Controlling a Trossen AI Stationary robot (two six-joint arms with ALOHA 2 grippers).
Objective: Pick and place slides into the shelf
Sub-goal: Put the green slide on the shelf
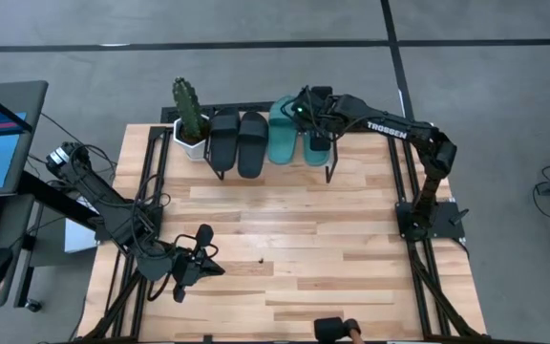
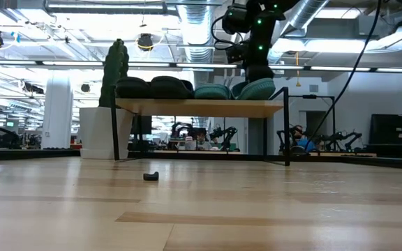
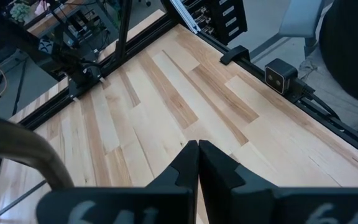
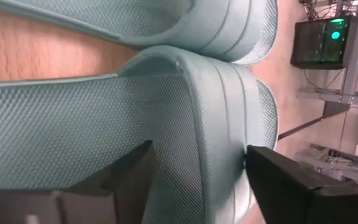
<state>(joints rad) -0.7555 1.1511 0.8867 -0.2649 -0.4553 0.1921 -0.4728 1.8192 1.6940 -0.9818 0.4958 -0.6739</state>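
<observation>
On the shelf [image 1: 256,107], the right gripper [image 4: 197,177] straddles a teal slide [image 4: 104,130]

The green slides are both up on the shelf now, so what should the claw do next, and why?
Probably lift the right claw straight up and away. Its fingers stand open on either side of the strap of the last green slide, which rests on the shelf beside its partner and the black pair. All four look placed. The left claw waits shut over the table.
</observation>
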